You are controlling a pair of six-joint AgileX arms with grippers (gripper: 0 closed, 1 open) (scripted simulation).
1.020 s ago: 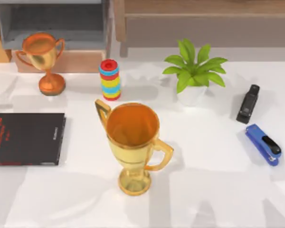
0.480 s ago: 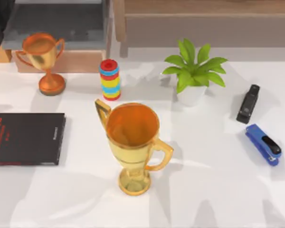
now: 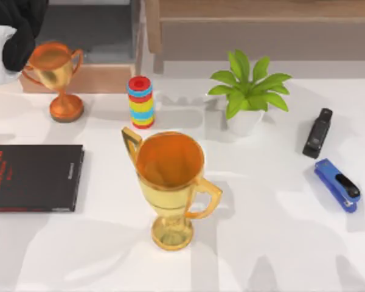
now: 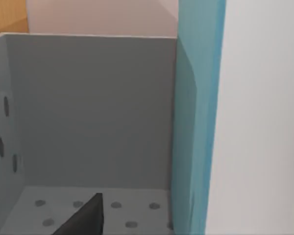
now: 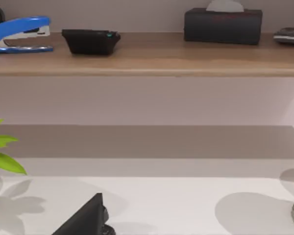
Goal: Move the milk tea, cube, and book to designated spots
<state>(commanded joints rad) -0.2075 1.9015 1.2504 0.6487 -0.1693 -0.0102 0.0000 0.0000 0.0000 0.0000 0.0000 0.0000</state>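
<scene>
**Left gripper empty, in front of the grey compartment at the bench's far-left corner**

The left gripper [image 3: 13,42] hangs over the far-left corner of the white bench [image 3: 261,243], beside the small orange trophy [image 3: 53,73]. It looks empty, with a clear gap between its finger and the thick teal book [image 4: 198,122]. This reads as the book's picking step. The grey perforated compartment [image 4: 88,122] opens just ahead in the left wrist view. The book's long axis runs parallel with the compartment's upright wall edge, so it stands on end, with its teal cover turned toward the opening and its white pages beside it. The next move calls for gripping it, then easing it straight in, cover flat along the side wall, before any release. The right gripper [image 5: 83,220] sits idle, facing the wooden shelf [image 5: 147,54] across the bench, and how far open it is cannot be told.
</scene>
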